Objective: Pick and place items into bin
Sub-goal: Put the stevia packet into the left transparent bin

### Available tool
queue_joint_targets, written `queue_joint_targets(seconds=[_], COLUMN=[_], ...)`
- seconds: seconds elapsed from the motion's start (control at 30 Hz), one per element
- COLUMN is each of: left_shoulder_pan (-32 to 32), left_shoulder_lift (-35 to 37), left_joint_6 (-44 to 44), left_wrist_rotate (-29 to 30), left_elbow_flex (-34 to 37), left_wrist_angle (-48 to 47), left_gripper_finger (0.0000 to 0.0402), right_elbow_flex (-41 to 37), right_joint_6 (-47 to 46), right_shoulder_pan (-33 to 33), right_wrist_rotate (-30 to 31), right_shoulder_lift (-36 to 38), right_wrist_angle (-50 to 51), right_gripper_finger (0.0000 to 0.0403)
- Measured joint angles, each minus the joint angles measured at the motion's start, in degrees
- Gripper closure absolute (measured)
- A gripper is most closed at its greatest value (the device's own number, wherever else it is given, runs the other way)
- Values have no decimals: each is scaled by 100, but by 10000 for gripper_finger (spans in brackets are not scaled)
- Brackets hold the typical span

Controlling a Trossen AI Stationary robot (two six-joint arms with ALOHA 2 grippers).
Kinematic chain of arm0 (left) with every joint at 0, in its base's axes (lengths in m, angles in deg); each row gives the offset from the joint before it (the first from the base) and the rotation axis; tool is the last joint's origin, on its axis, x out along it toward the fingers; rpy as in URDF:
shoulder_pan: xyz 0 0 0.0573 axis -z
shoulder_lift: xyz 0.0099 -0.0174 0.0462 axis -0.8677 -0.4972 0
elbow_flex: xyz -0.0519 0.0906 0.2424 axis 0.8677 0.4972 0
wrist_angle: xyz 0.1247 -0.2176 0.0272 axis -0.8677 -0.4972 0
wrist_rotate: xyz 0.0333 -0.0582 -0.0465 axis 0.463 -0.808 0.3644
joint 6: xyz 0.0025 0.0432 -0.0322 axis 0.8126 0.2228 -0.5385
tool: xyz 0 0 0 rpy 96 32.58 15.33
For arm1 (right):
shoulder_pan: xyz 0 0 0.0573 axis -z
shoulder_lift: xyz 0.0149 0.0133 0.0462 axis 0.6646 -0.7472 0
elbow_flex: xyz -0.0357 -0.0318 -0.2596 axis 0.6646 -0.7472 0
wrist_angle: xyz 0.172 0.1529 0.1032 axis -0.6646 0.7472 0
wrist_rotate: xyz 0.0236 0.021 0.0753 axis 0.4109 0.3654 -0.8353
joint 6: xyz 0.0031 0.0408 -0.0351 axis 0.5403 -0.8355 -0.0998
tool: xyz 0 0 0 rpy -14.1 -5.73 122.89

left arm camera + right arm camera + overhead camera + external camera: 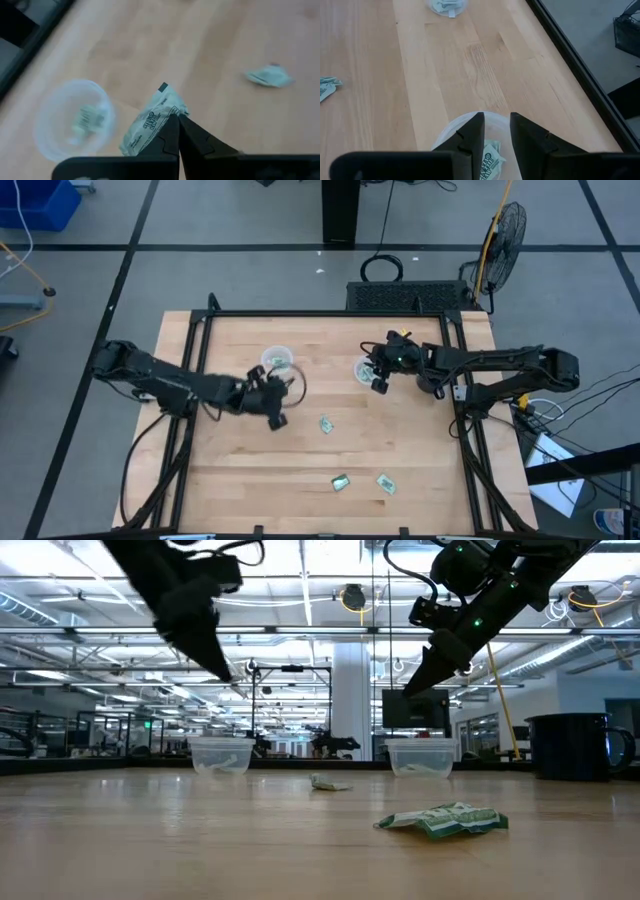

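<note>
**Packet pinched, cups waiting**

My left gripper (177, 125) is pinched on a packet (150, 122), raised above the table (250, 470) just beside the left cup (277, 362) at its 5 o'clock (that cup already holds packets). My right gripper (496, 135) hangs over the right cup (470, 120), fingers slightly apart. Three loose packets (326, 424) lie toward 6 o'clock on the table.

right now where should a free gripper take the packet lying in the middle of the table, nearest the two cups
Come straight down from above on the packet and pinch across its narrow width. It lies flat and slightly crumpled on bare wood, apart from both cups, so nothing blocks a vertical approach.
</note>
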Motion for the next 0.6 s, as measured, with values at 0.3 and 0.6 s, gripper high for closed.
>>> queue_joint_targets(seconds=[0.3,0.6], left_shoulder_pan=[-1405,-2281], left_shoulder_lift=[-2,-2], left_joint_6=[1031,1171], left_wrist_rotate=[-359,-852], left_elbow_flex=[-196,-146], left_wrist_angle=[-92,-235], left_gripper_finger=[398,395], right_elbow_flex=[0,0], right_joint_6=[6,37], right_shoulder_pan=[0,0], right_wrist_rotate=[2,4], right_shoulder_lift=[0,0], right_wrist_angle=[-1,0], right_gripper_finger=[314,314])
